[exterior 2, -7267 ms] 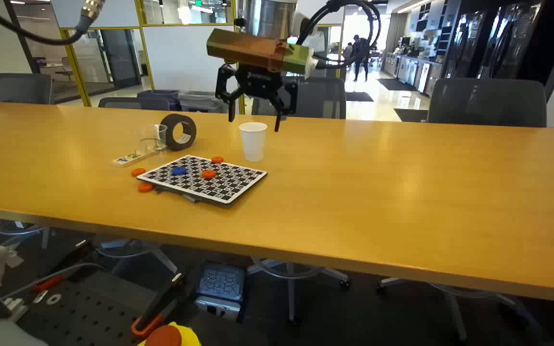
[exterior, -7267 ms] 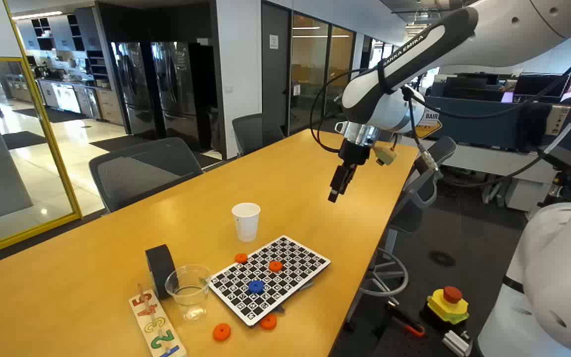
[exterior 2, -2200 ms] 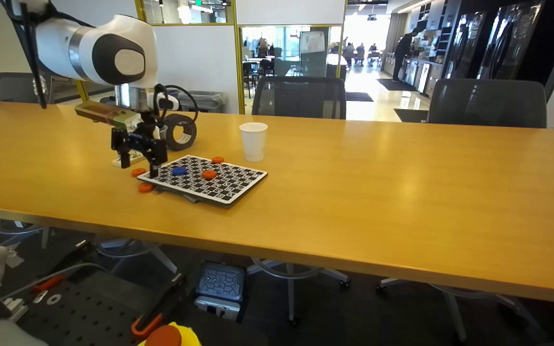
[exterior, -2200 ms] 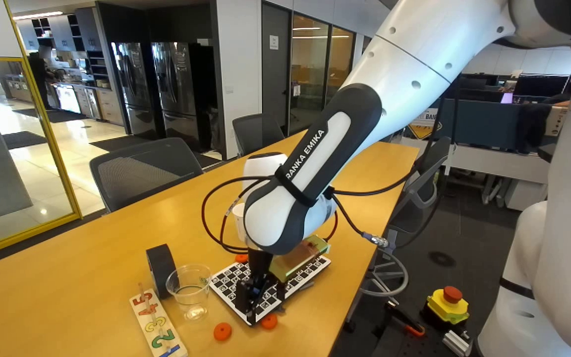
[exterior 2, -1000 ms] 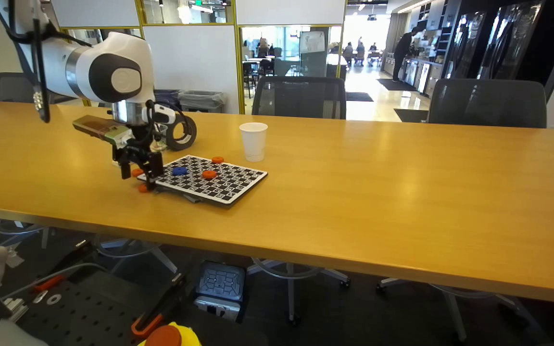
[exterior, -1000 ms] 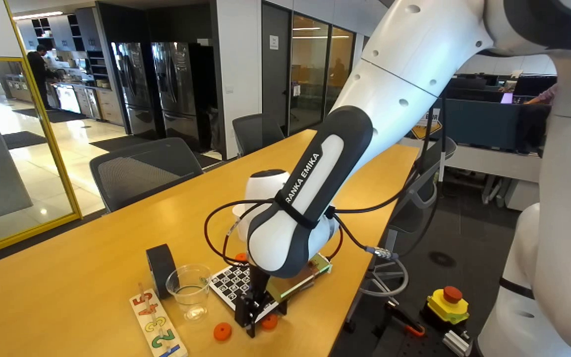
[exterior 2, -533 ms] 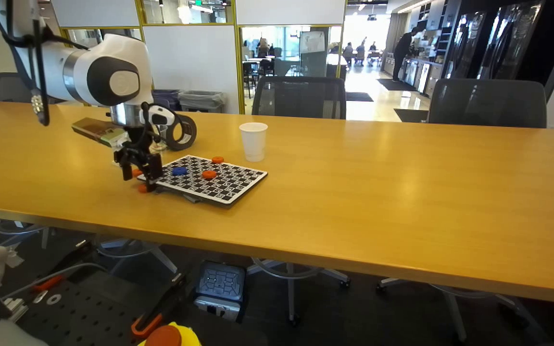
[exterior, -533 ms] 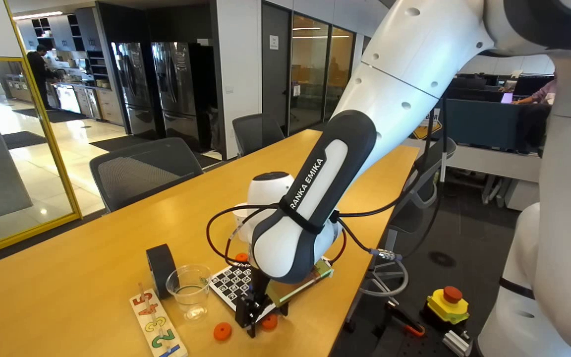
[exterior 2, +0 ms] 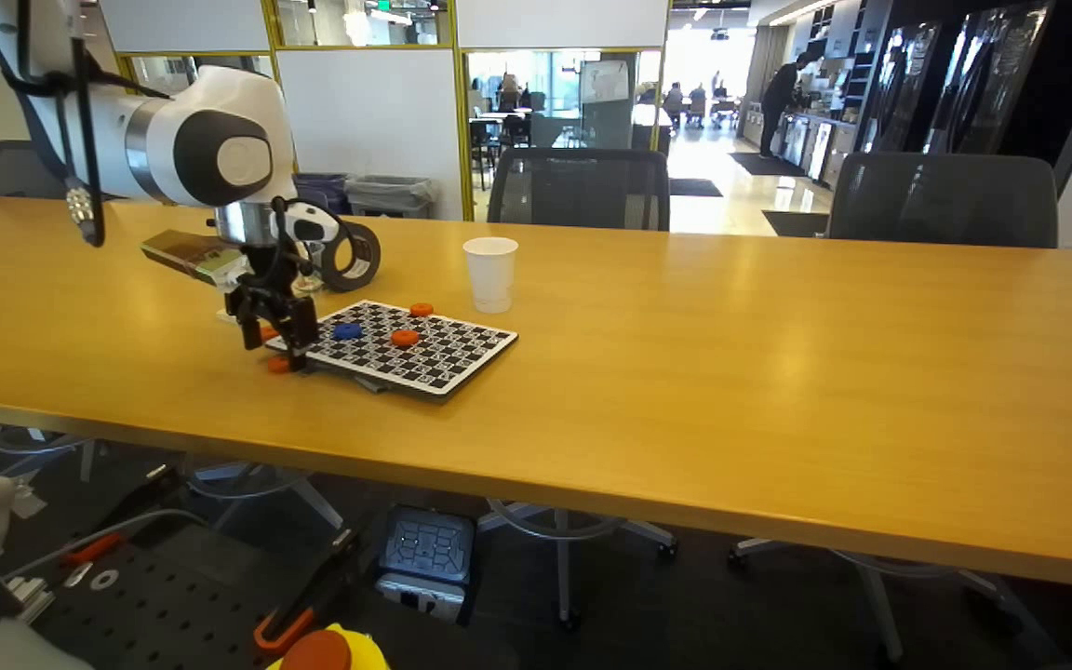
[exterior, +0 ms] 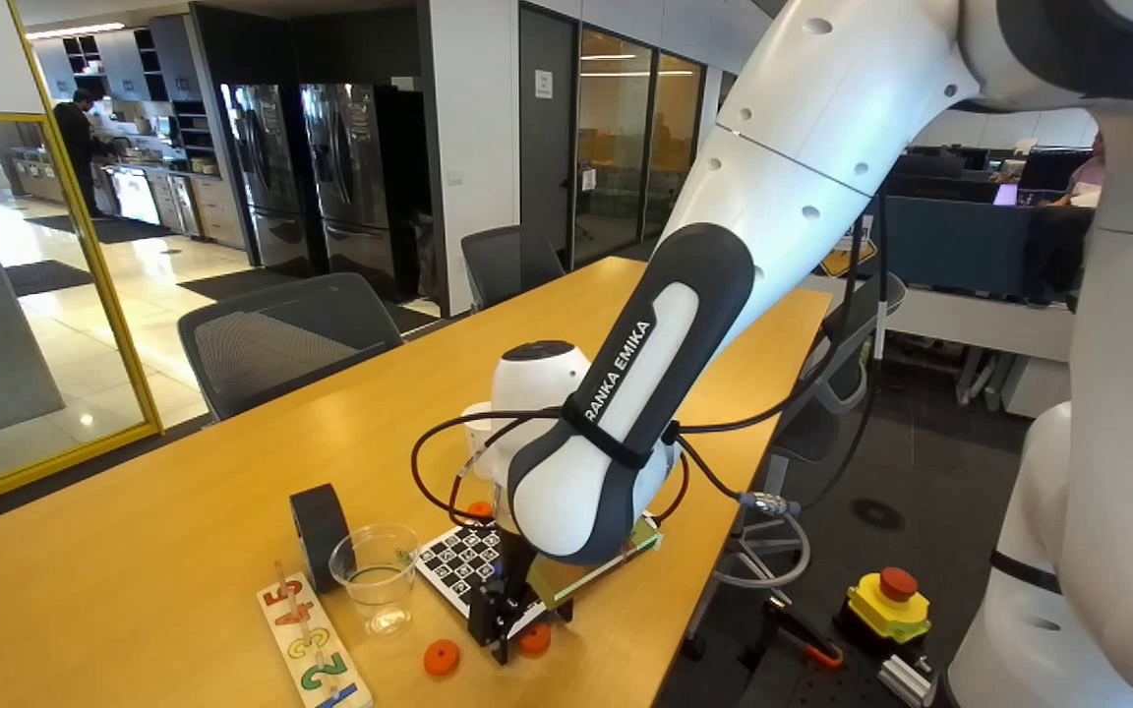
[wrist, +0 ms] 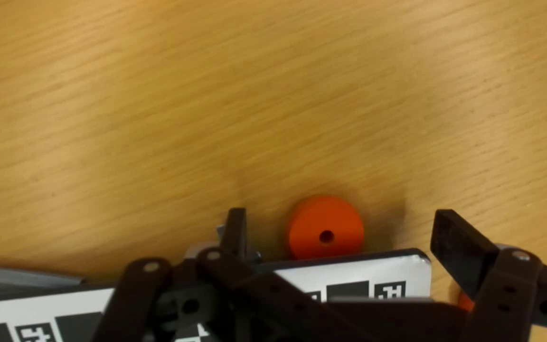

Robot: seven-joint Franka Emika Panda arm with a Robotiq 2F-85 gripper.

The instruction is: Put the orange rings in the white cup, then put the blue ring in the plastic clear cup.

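Wrist view shows what both exterior views half hide: black two-finger gripper (wrist: 340,225) spread wide, holding nothing, w/ a flat round orange-red ring (wrist: 325,213) btwn its fingertips, gap either side, on the honey-brown wood-grain table (wrist: 254,95), right by the edge of the rectangular black-and-white chequered board (exterior 2: 443,363) (can't tell if touching). 2nd flat orange-red ring (exterior: 442,658), whole in an exterior view, is just a sliver past one finger in wrist view. Small flat dark-blue ring (exterior 2: 347,331) & 3rd flat orange-red ring (exterior 2: 405,338) sit on the board; 4th flat orange-red ring (exterior 2: 421,309) is at its edge nearest the cup below. Opaque white tapered cup (exterior 2: 491,277): whole in an exterior view, part-hidden where the white robot arm (exterior: 773,167) crosses it. Colourless see-through plastic cup (exterior: 378,590): plain in an exterior view, elsewhere mostly blocked. Rings lie flat, hole axes vert.; cups upright, mouths up, long axes vert. Black tape roll (exterior: 319,536) on edge & pale number strip (exterior: 309,644) nr the see-through cup. Bkgd: dark mesh-backed chair (exterior 2: 578,191), shiny dark fridges (exterior: 345,157), person in dark clothes (exterior 2: 781,90) at a kitchen counter.
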